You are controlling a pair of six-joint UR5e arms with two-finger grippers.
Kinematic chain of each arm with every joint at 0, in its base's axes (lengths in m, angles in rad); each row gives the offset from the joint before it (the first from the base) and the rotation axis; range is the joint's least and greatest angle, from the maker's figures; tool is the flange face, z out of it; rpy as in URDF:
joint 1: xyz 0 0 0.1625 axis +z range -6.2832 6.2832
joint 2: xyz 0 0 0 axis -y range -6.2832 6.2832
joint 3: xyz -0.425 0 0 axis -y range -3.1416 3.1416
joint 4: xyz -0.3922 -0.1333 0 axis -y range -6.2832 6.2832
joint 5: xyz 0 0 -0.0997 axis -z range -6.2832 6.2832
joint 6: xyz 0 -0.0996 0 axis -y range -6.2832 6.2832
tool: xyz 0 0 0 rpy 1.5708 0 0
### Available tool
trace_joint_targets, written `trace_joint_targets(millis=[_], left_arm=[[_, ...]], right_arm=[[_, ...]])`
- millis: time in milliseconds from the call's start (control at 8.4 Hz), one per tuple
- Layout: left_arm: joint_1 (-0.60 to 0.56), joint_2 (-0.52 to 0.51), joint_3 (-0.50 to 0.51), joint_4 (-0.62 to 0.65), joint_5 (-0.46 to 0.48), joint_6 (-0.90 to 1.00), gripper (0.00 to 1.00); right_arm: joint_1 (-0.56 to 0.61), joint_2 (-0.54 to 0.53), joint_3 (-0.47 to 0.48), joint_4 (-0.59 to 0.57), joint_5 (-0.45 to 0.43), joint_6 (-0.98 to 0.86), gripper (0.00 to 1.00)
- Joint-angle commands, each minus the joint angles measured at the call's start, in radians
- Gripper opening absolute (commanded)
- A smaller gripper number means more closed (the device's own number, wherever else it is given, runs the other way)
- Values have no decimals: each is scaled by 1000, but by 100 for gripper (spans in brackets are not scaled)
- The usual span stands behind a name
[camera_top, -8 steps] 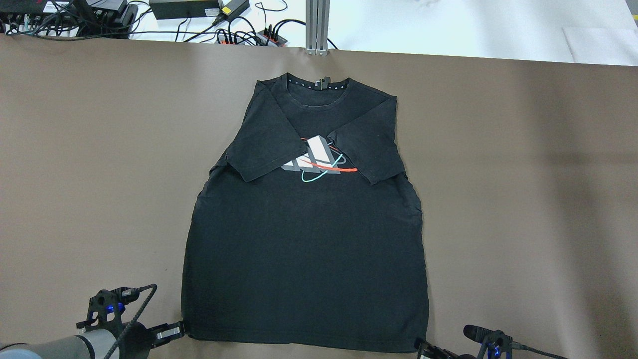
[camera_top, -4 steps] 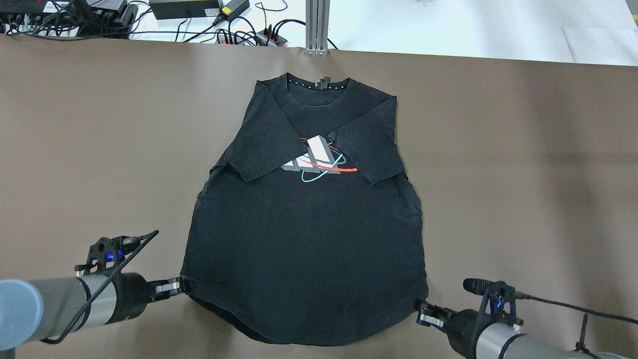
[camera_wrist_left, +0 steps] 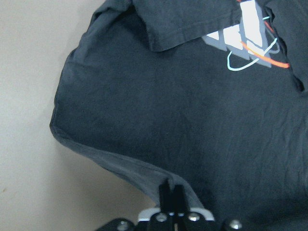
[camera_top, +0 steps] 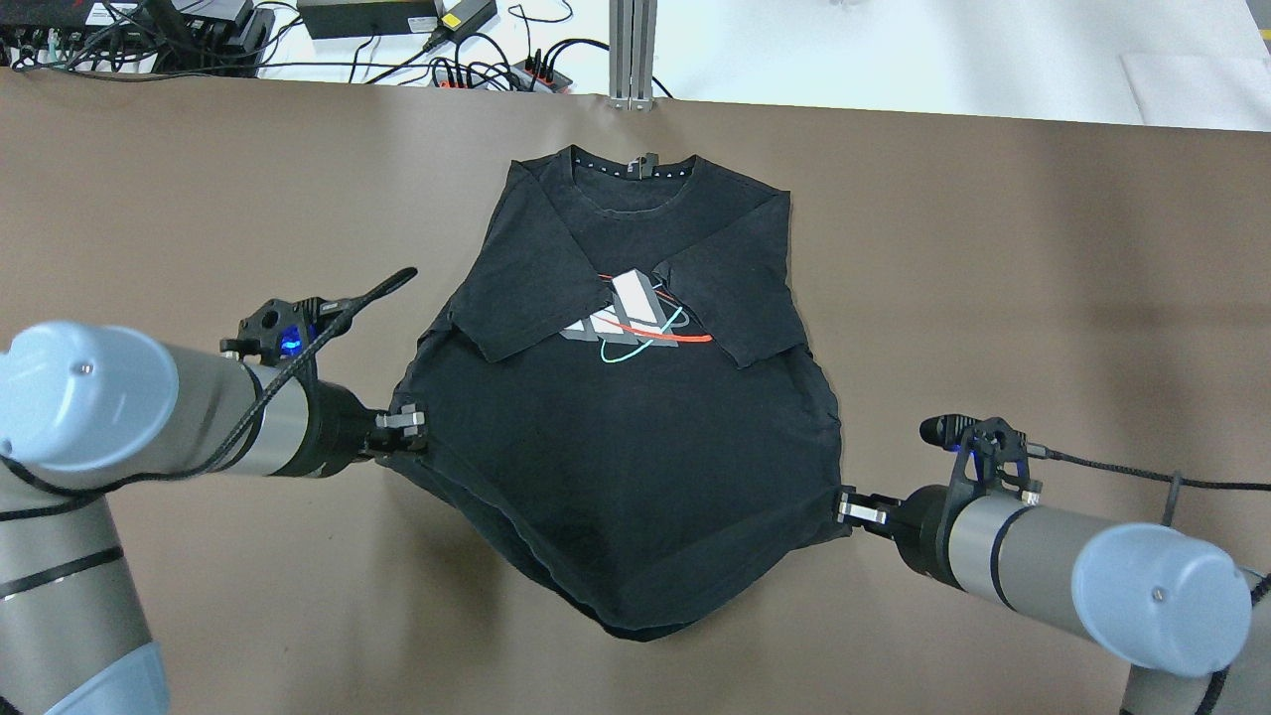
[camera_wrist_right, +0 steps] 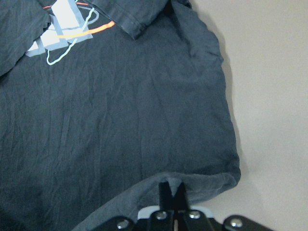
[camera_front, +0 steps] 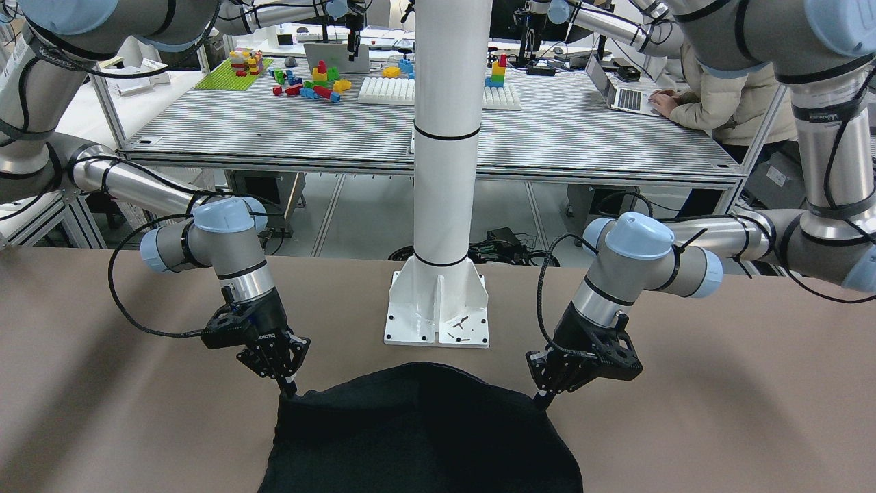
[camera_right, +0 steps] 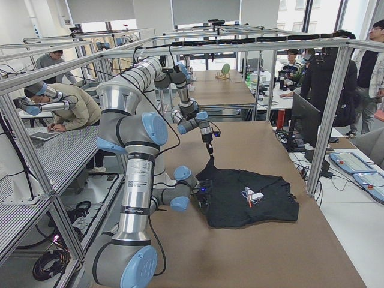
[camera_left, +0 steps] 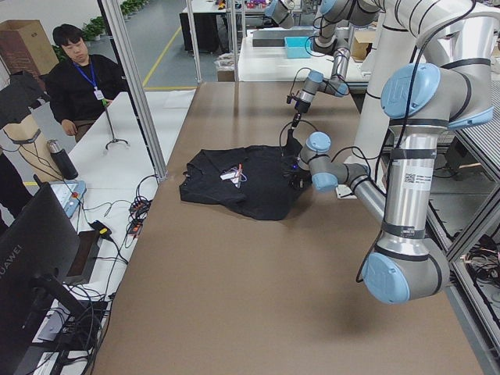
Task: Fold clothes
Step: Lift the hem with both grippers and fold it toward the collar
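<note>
The clothes are one black T-shirt (camera_top: 635, 437) with a white, red and teal chest print (camera_top: 635, 323), sleeves folded in over the chest, collar at the far end. My left gripper (camera_top: 412, 429) is shut on the shirt's left hem corner. My right gripper (camera_top: 844, 508) is shut on the right hem corner. Both corners are held above the table and the hem sags between them. In the front-facing view the left gripper (camera_front: 542, 399) and right gripper (camera_front: 291, 392) pinch the raised hem (camera_front: 417, 373). The wrist views show the left gripper (camera_wrist_left: 172, 190) and the right gripper (camera_wrist_right: 173, 190) closed on fabric.
The brown table surface (camera_top: 1043, 298) surrounds the shirt. A white pillar base (camera_front: 438, 308) stands just behind the raised hem. Cables and power bricks (camera_top: 397, 30) lie beyond the far edge. People sit at neighbouring benches (camera_left: 78, 78).
Both grippers, shut on the hem corners, have lifted and moved away from the near edge toward the collar. The bottom of the shirt has risen and now bows between them.
</note>
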Motion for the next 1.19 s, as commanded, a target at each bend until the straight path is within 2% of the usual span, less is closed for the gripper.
trace_joint_targets(millis=[0,238,357,595,715,953,1072], left_arm=[[-112,-149,0,214,-113,124,0],[-115,-115,-57,213,-249,132,0],[-88,-41,-127,207,-312,132,0],[79,101,-312,205,-338,133,0],[135,130,-366,207,-340,133,0],[183,135,-391,205,-338,133,0],[171,135,-396,209,-334,133,0]], right_arm=[[81,159,-1,-222,118,-85,0],[61,141,33,-219,254,-110,0],[-33,97,112,-219,284,-110,0],[-196,-36,247,-219,290,-110,0],[-264,-60,299,-219,296,-103,0],[-297,-63,326,-227,356,-99,0],[-291,-65,326,-230,356,-99,0]])
